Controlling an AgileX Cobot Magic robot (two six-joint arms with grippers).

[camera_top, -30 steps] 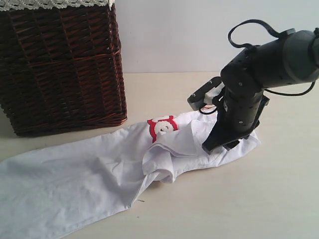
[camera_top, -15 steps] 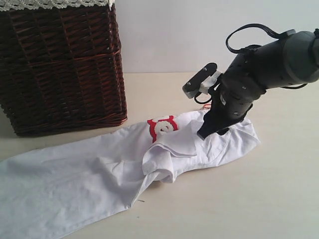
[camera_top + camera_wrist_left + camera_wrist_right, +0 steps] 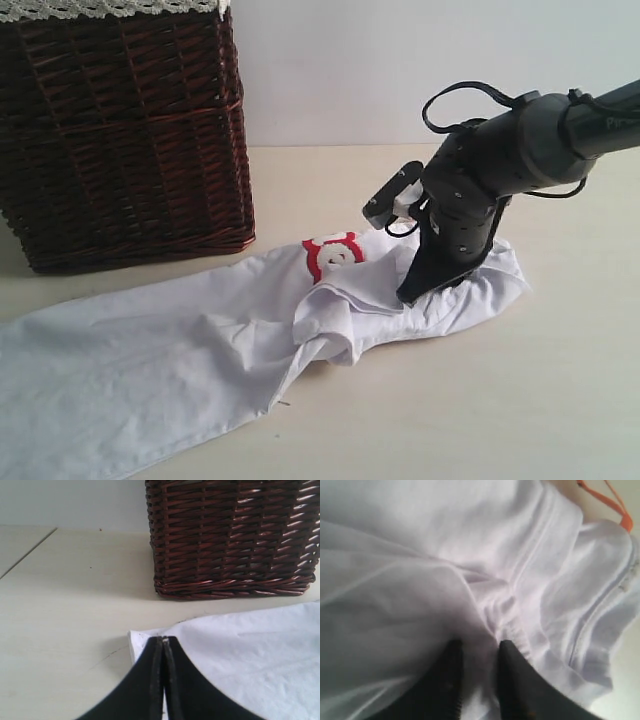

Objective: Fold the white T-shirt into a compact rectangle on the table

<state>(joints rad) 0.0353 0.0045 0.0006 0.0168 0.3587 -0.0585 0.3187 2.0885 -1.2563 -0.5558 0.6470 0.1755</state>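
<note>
Wicker basket (image 3: 120,130) beside white T-shirt (image 3: 150,370); right tool (image 3: 479,649) pinching it; left tool (image 3: 163,641) pressed together.

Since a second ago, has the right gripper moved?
Yes. The right gripper came down lower onto the white T-shirt.

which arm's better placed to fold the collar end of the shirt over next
Right. The right gripper is down on the white T-shirt at its collar end, fingers seemingly pinching a bunched fold. The left gripper sits shut at the far corner, near the basket.
</note>
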